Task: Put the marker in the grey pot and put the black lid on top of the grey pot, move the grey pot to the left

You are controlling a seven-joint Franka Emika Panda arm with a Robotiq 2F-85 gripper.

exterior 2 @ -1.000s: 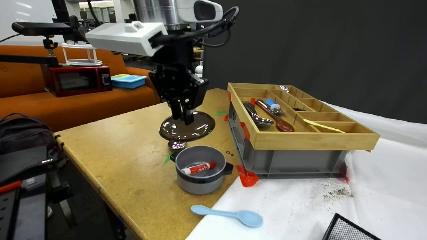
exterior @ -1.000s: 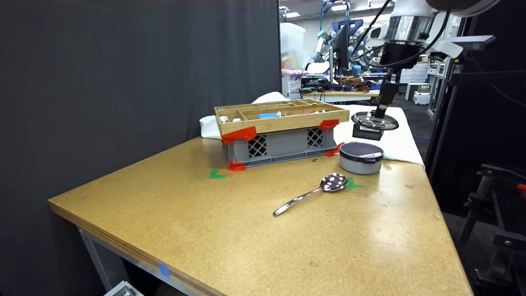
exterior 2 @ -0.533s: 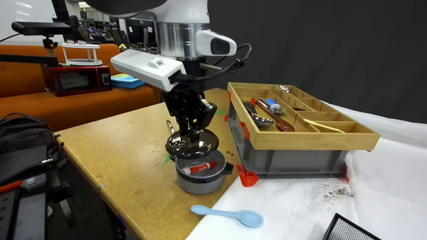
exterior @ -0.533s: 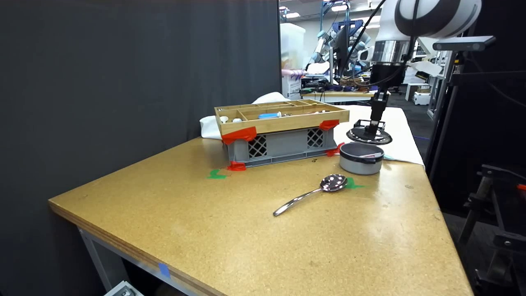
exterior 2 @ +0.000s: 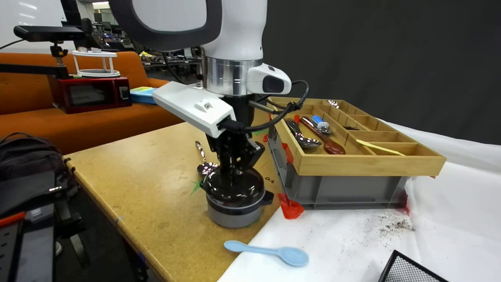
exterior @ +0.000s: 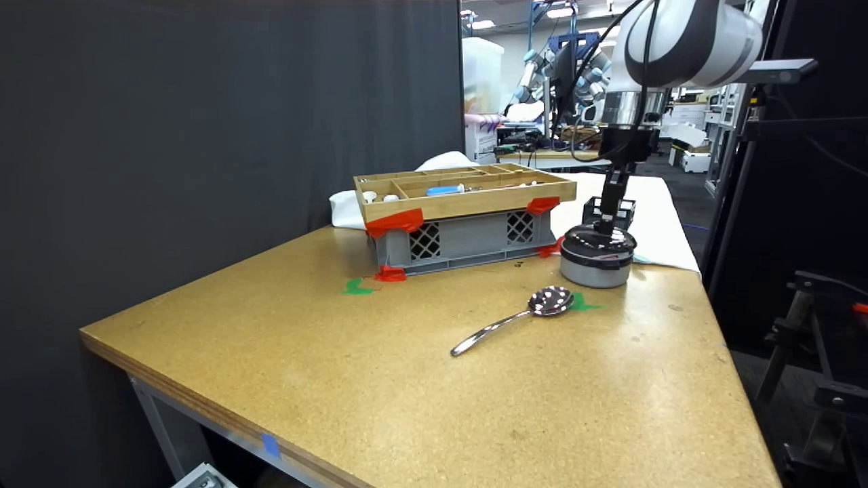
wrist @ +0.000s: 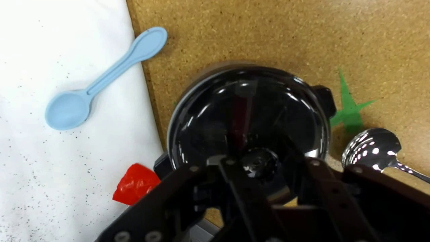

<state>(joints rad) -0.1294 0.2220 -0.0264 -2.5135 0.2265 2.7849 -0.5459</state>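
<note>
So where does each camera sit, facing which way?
Exterior view: nearer metal spoon than grey pot, facing crate; arm and claw show.
Exterior view: nearer blue spoon than grey pot, facing dark curtain and orange couch; arm and claw show.
Wrist view: on the arm, above black lid, looking down; claw at bottom.
Both exterior views share crate, grey pot and metal spoon.

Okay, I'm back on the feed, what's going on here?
The gripper has the black lid by its knob, right over the grey pot; I can't tell whether it's fully seated. The red marker shows dimly through the lid, inside the pot. Letting go of the lid would presumably come after.
</note>
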